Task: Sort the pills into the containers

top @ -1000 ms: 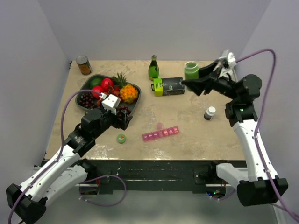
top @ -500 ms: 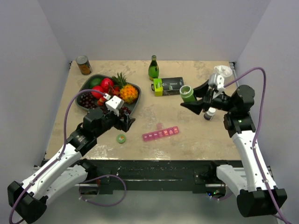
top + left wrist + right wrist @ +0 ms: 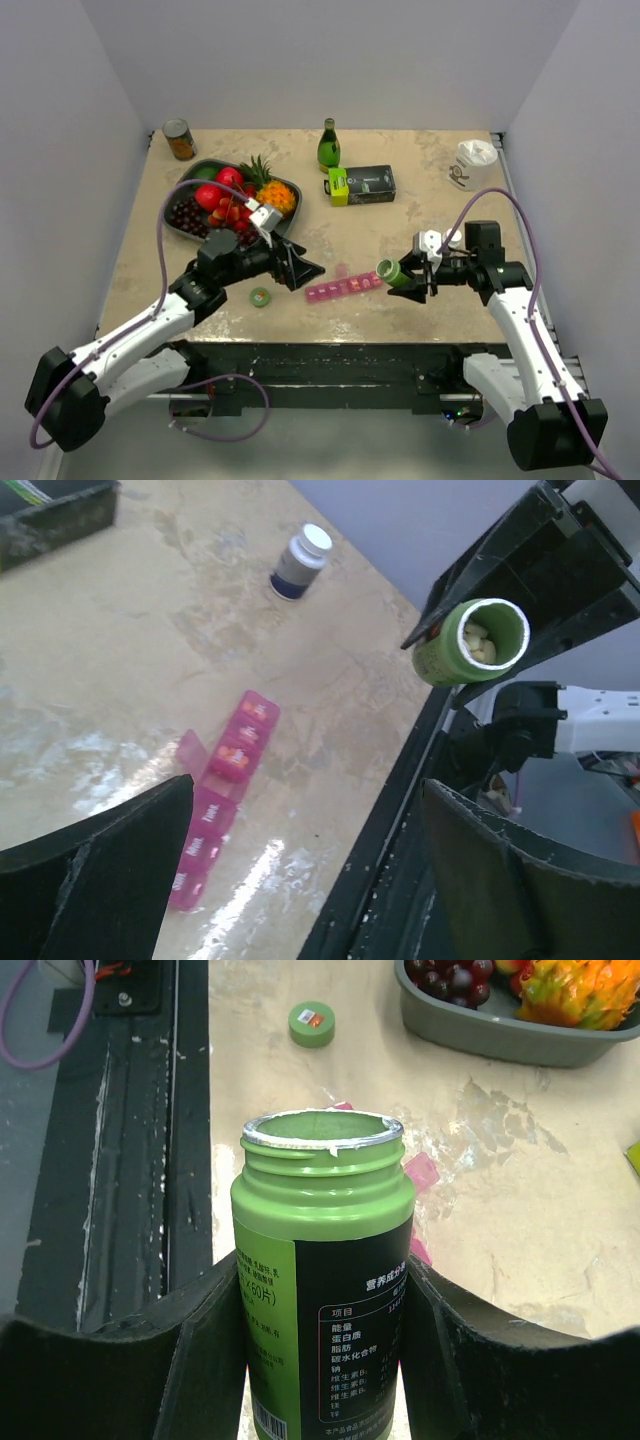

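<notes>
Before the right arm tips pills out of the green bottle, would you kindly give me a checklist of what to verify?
1. Cap off the green bottle: ok; the green cap lies on the table.
2. Grip of the right gripper on the bottle: ok, shut on it.
3. Stock of pills inside: ok, pale ones show at the mouth.
4. Open lid on the pink pill organiser: ok, one stands up.
5. Mouth above an open compartment: cannot tell.
6. State of the left gripper: ok, open and empty.
</notes>
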